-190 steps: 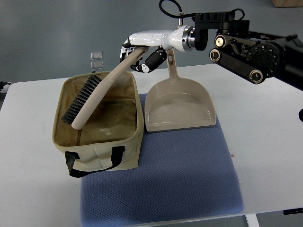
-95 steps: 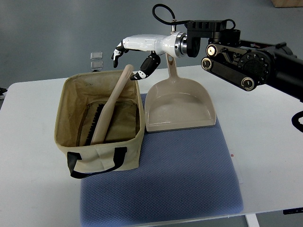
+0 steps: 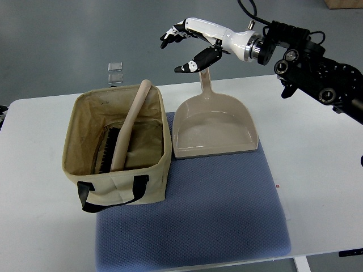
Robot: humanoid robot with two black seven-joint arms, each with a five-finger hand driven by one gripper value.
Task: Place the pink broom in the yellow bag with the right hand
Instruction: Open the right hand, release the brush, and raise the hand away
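The broom (image 3: 128,128), pale beige with dark bristles, lies inside the tan fabric bag (image 3: 122,186). Its head rests on the bag's floor and its handle leans against the far rim, sticking out a little. My right hand (image 3: 184,45) hovers above and behind the bag's far right corner, raised over the dustpan handle. Its fingers are spread and hold nothing. The right arm comes in from the upper right. The left arm does not show.
A beige dustpan (image 3: 214,129) lies right of the bag on a blue mat (image 3: 215,215) that covers the middle of the white table (image 3: 317,170). Two small clear squares (image 3: 115,70) sit beyond the table's far edge. The bag has black handles at its near side.
The right hand let go of the broom, which dropped from lying across the bag's rim into the bag. The hand then opened and rose up and to the right.
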